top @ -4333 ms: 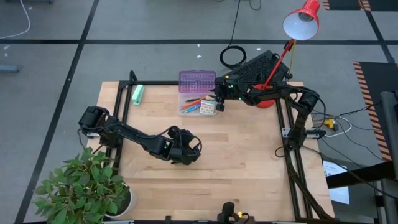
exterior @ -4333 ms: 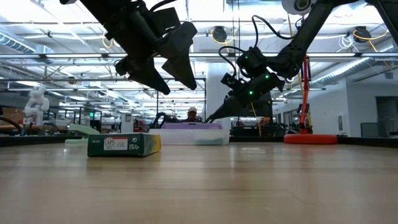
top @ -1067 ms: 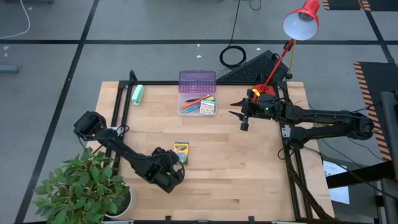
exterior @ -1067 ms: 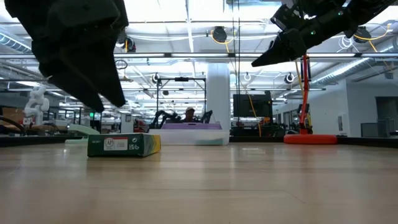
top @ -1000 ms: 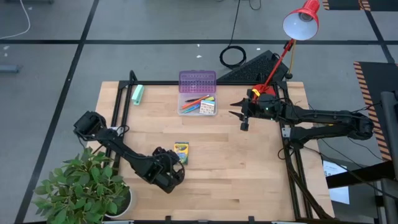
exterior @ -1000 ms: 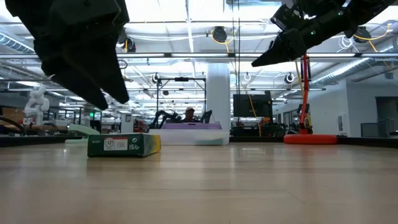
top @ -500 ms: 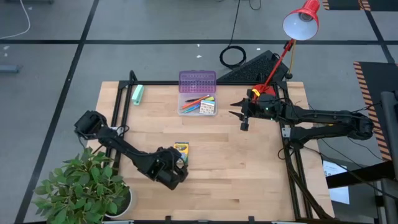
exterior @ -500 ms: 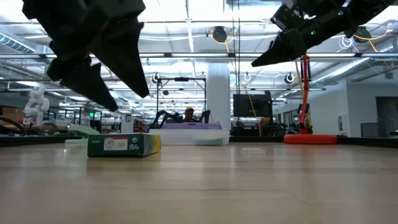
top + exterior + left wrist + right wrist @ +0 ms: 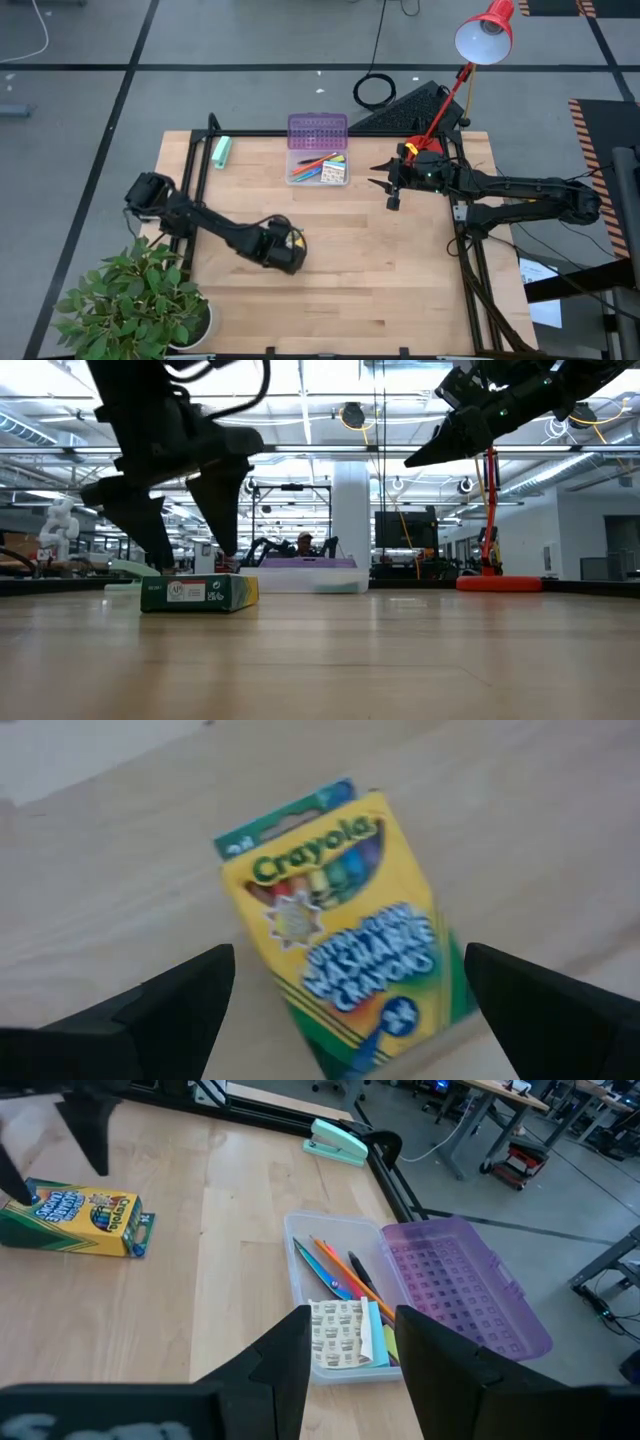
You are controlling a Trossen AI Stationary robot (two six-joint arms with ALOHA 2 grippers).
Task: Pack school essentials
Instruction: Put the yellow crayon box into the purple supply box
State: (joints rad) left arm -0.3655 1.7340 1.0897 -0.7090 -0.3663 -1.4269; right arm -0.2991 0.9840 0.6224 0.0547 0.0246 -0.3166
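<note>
Pale wooden planks make up the table (image 9: 380, 270), with a wide, brightly lit workshop visible beyond it in the low view. On that wood, toward the left-front part, lies the flat yellow-and-green cardboard crayon box (image 9: 340, 915), printed face up. The left gripper (image 9: 180, 555) is spread wide with 1 dark finger either side of the box, tips low near the wood but not touching the cardboard, so it grasps nothing. Near the far edge sits the clear plastic case (image 9: 300, 1295) with its purple perforated lid (image 9: 460, 1285) thrown open; inside are thin pens or pencils (image 9: 340, 1275) in orange, blue and black and a small patterned card set (image 9: 340, 1330). A mint-green stapler-like item (image 9: 221, 151) lies at the far left corner. The right gripper (image 9: 382, 186) hangs raised beside the case, over the table's right side, fingers parted and empty.

My judgement of the risk: the box lies skewed between the 2 fingers, so closing now could catch it across a corner and spin or squirt it away over the smooth wood. Too hard a squeeze may crush the thin cardboard. Carried flat, the box might snag the case rim or land on the pens, leaving the lid unable to shut
</note>
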